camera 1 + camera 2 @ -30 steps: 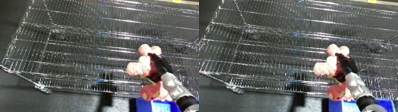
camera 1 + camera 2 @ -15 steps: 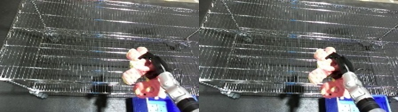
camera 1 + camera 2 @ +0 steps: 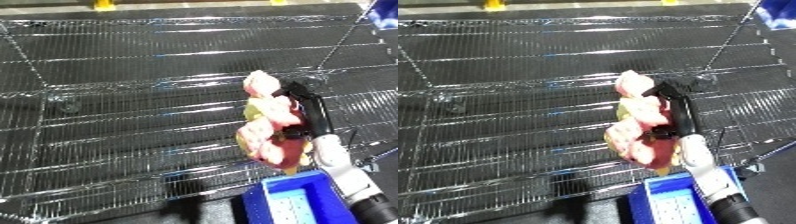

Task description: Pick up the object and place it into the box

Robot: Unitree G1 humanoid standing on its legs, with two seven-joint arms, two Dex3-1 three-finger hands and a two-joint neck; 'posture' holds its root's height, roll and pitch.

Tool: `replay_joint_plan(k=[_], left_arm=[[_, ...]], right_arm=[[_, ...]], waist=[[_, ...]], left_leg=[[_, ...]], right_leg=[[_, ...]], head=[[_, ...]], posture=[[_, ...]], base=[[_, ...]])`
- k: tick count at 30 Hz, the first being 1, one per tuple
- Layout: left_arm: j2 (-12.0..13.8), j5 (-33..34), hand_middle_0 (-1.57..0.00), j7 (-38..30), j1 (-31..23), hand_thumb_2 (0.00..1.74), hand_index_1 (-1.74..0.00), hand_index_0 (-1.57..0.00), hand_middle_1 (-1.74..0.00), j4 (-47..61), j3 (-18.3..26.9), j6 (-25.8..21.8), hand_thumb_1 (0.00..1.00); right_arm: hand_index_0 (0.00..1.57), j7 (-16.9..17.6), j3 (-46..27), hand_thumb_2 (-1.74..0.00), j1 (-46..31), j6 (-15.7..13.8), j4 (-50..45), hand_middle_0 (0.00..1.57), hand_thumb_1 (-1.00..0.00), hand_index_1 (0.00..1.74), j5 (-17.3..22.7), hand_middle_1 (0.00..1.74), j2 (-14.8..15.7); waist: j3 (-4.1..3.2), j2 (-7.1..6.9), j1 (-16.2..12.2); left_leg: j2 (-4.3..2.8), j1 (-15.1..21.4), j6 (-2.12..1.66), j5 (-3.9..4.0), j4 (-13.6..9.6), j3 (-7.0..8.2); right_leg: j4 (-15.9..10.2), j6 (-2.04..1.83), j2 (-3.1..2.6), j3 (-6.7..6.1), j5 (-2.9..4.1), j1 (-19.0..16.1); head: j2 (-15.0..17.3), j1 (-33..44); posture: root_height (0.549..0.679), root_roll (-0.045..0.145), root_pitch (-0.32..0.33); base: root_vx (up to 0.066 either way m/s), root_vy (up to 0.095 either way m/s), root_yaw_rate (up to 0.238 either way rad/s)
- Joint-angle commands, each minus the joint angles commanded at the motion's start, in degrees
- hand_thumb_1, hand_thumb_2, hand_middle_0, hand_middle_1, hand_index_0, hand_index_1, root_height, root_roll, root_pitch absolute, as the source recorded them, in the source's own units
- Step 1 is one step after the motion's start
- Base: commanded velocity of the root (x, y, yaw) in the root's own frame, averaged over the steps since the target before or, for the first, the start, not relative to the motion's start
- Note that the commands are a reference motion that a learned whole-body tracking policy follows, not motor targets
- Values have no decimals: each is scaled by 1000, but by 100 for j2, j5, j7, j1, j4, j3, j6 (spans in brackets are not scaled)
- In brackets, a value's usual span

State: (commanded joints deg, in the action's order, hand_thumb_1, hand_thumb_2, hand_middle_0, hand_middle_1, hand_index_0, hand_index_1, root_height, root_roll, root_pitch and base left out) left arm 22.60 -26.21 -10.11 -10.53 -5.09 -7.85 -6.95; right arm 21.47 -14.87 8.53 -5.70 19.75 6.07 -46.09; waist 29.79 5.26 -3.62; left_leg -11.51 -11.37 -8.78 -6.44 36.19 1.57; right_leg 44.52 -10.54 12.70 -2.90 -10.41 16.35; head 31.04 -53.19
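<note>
A pink and yellow soft toy (image 3: pixel 268 120) hangs in the air over the wire shelf rack (image 3: pixel 133 95), held upright at the view's right of centre. My right hand (image 3: pixel 302 110) is shut on it, black fingers wrapped round its right side, the white forearm (image 3: pixel 342 167) running down to the lower right edge. The toy's lower end hangs just above the near rim of the rack. My left hand shows in neither view.
A blue container (image 3: pixel 298 200) with a pale inner floor sits at the bottom right, just under my forearm. The rack's wires fill nearly the whole picture. A blue object (image 3: pixel 384 12) shows at the top right corner.
The camera has tilted, so the rack looks more level. My right hand has carried the toy up and a little left, further over the rack; the blue container shows more.
</note>
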Motion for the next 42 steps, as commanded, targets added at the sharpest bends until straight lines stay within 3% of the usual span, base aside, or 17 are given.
replay_joint_plan(k=[7, 14, 23, 27, 31, 35, 38, 42], left_arm=[[-92, 19, -1570, 8, -1, 1740, -1740, -1570, -1740, 0, -4, 38, 1000], [-204, 27, -1570, 2, -3, 1740, -1740, -1570, -1740, -73, -137, 56, 1000], [-229, 8, -1570, -10, -26, 1740, -1740, -1570, -1740, -231, -137, 40, 1000], [-237, -48, -1570, -9, -37, 1740, -1740, -1570, -1740, -299, -189, 9, 1000], [-240, -150, -1570, -44, -25, 1740, -1740, -1570, -1740, -373, -285, -13, 1000], [-202, -170, -1570, -42, -4, 1740, -1740, -1570, -1740, -398, -334, -17, 1000], [-172, -149, -1570, -27, 11, 1740, -1740, -1570, -1740, -401, -333, -25, 1000], [-136, -110, -1570, -8, 25, 1740, -1740, -1570, -1740, -413, -318, -42, 1000]], right_arm=[[1570, 319, -902, -1740, -658, -164, -472, 1570, -1000, 1740, 158, 1740, 201], [1570, 690, -1650, -1740, -1199, -415, -631, 1570, -1000, 1740, 425, 1740, 537], [1570, 887, -2257, -1740, -1748, -626, -227, 1570, -1000, 1740, 872, 1740, 941], [1570, 833, -2368, -1740, -1767, -822, -11, 1570, -1000, 1740, 1340, 1740, 1050], [1256, 657, -2451, -1392, -1611, -1158, 288, 1256, -800, 1392, 2163, 1392, 1177], [942, 409, -2477, -1044, -1540, -1325, 609, 942, -600, 1044, 2896, 1044, 1120], [706, 323, -2500, -783, -1547, -1356, 756, 706, -450, 783, 3070, 783, 1065], [393, 312, -2520, -435, -1589, -1338, 870, 393, -250, 435, 3006, 435, 1050]], waist=[[-3, -20, -295], [-53, -46, -589], [-186, -54, -914], [-245, -38, -1039], [-269, -40, -1128], [-264, -12, -1178], [-272, 4, -1200], [-281, 3, -1221]], left_leg=[[-45, 183, 4, -56, 63, 89], [-83, 311, 25, -136, 172, 188], [-160, 430, 31, -216, 175, 358], [-180, 502, 21, -236, 137, 434], [-205, 538, -1, -238, 149, 499], [-204, 529, -17, -222, 158, 529], [-199, 519, -20, -212, 144, 539], [-198, 507, -18, -205, 120, 545]], right_leg=[[-80, -3, -44, -42, 35, -173], [-85, 3, -103, -122, 77, -235], [-275, 5, -203, -215, 150, -294], [-364, 6, -244, -245, 161, -337], [-400, 16, -273, -274, 181, -351], [-422, 25, -279, -293, 215, -330], [-451, 29, -281, -301, 237, -319], [-478, 28, -286, -296, 246, -299]], head=[[50, -653], [206, -1182], [339, -1563], [474, -1802], [534, -1993], [534, -1937], [500, -1893], [516, -1799]], posture=[[623, 57, -282], [622, 57, -302], [625, 57, -299], [628, 58, -294], [629, 60, -296], [628, 62, -296], [629, 63, -294], [629, 63, -289]], base=[[5, 11, -76], [3, 11, -102], [0, 4, -136], [2, 16, -122], [-1, 9, -99], [-18, 9, -54], [-15, 4, -28], [-16, 2, -5]])
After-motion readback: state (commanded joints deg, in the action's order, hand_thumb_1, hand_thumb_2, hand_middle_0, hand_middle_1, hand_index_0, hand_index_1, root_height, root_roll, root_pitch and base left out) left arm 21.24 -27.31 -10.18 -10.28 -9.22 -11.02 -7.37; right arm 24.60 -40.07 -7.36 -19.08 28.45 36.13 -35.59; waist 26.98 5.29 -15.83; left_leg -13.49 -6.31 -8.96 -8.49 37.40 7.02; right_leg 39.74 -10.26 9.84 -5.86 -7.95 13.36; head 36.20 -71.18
